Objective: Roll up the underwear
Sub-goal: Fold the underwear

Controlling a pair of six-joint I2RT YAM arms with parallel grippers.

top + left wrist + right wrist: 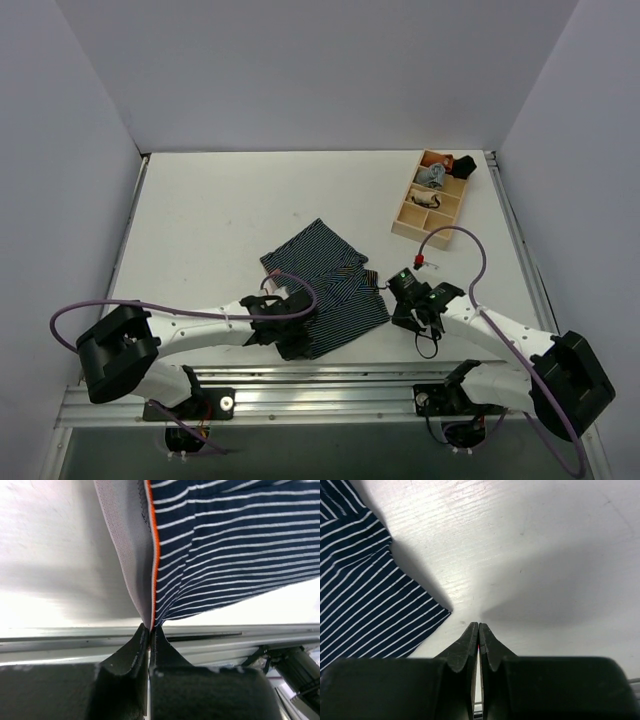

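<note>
The underwear [325, 285] is dark navy cloth with fine light stripes, lying spread near the table's front middle. My left gripper [293, 322] is at its near left corner. In the left wrist view that gripper [151, 627] is shut on the underwear's [235, 540] grey waistband with its orange edge, and the cloth rises from the fingertips. My right gripper [398, 312] sits just right of the garment. In the right wrist view it [478, 625] is shut on bare table, with a corner of the underwear [365, 595] a little to the left of the tips and apart from them.
A wooden compartment box [432, 195] with small rolled garments stands at the back right. An aluminium rail [330, 385] runs along the near edge just on the near side of the grippers. Purple cables loop off both arms. Walls close in the left, right and far sides.
</note>
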